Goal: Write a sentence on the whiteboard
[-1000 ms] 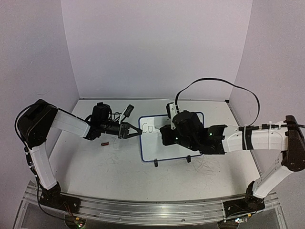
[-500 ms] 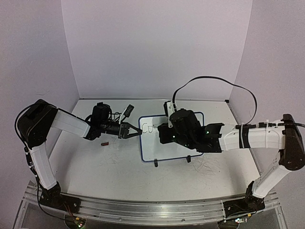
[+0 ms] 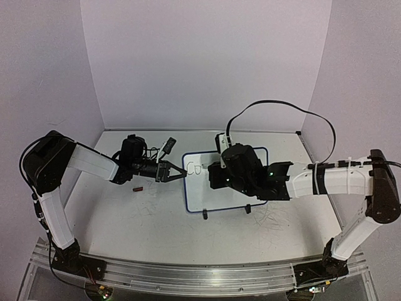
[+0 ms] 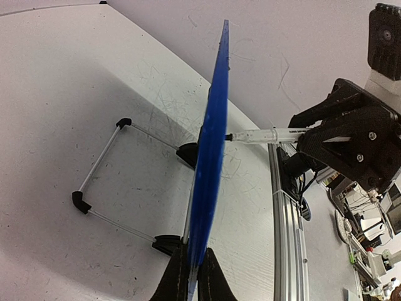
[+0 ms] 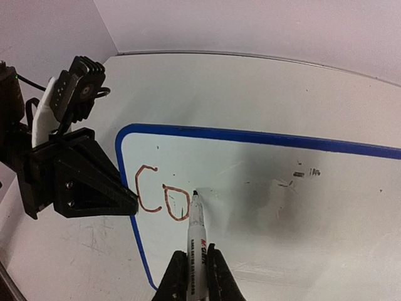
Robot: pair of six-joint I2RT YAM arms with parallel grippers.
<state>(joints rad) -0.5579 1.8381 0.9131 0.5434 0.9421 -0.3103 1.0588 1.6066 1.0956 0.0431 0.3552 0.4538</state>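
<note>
Presently, item by item.

Left gripper (image 3: 180,175): clenched, its fingers (image 4: 178,283) pinching the blue frame (image 4: 210,182) of the whiteboard at that board's left-hand edge in the top view. In the left wrist view the frame runs edge-on from bottom centre to top centre.

Right gripper (image 5: 195,276): closed around a marker (image 5: 197,235), clear-barrelled with a dark tip. The tip touches the board face just right of the second letter.

Whiteboard (image 3: 210,195): centre of the top view, tilted up on a wire stand (image 4: 103,182), two black feet (image 3: 205,215) on the tabletop (image 3: 144,229). The right arm covers its upper right part in that view.

Sentence (image 5: 163,197): only its start is written, a reddish-brown "C" and one rounded letter, at the board's upper left corner, beside the left gripper's fingertips.

Edges and room:
- Right wrist view: white board face runs from the letters to the right of the frame, carrying faint grey smudges (image 5: 306,172) at upper right. The blue frame bounds it at top and left.
- Top view: scribbled tabletop spreads across the lower centre, below the feet.
- A small reddish-brown piece (image 3: 138,188) lies on the table below the left arm's wrist, apart from the board.
- A black cable (image 3: 282,105) arcs above the right arm.
- Pale walls (image 3: 207,63) close the table at back and both sides.
</note>
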